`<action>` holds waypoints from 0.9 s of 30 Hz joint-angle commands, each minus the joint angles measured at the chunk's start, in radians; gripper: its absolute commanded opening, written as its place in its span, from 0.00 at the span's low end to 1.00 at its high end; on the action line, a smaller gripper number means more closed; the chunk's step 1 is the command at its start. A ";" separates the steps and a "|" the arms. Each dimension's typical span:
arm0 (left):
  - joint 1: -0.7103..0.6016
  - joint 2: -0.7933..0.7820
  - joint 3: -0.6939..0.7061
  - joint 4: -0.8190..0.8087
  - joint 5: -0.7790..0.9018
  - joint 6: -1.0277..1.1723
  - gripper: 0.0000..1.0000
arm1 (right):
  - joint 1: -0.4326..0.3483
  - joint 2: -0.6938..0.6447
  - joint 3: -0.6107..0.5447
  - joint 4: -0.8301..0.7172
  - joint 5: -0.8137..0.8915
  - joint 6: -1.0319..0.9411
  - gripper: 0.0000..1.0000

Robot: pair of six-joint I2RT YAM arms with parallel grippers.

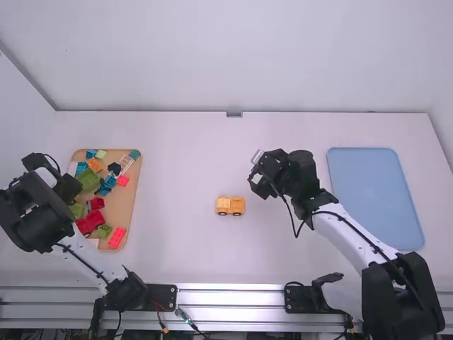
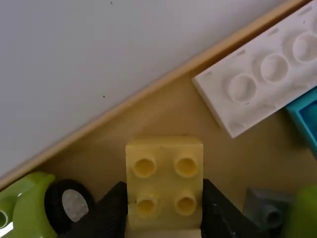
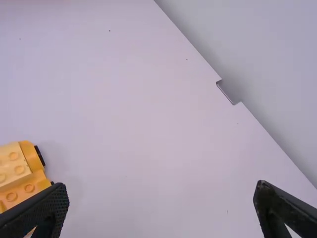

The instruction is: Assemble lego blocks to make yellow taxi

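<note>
One yellow block (image 2: 165, 166) sits pinched between the fingers of the left gripper (image 2: 164, 191), studs facing that wrist's camera, over the tray (image 1: 129, 202). The car (image 1: 231, 206) it is probably meant for stands on its wheels near the middle of the table (image 1: 184, 163), its long axis running left to right. From the left gripper, the car lies well off to the right and a little nearer the arm bases; the carry turns on that sideways run, then on squaring the block to the car's length. The right gripper (image 3: 162, 187) is the nearer hand, its fingers wide apart with nothing between them; the car lies to its left and slightly baseward. It could steady the car, which might roll as the block is pressed on.
</note>
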 commanded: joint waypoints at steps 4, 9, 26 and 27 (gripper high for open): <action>-0.004 -0.002 -0.008 0.001 -0.004 0.010 0.25 | 0.001 -0.008 -0.003 -0.001 -0.002 0.033 0.99; -0.005 -0.002 -0.004 0.009 -0.004 0.008 0.24 | 0.001 -0.008 -0.003 -0.001 -0.002 0.036 0.99; -0.044 -0.055 0.217 -0.233 0.046 -0.032 0.02 | 0.001 -0.008 -0.003 0.004 -0.002 0.032 0.99; -0.064 -0.082 0.212 -0.233 0.016 -0.035 0.02 | 0.001 -0.008 -0.003 0.007 -0.002 0.033 0.99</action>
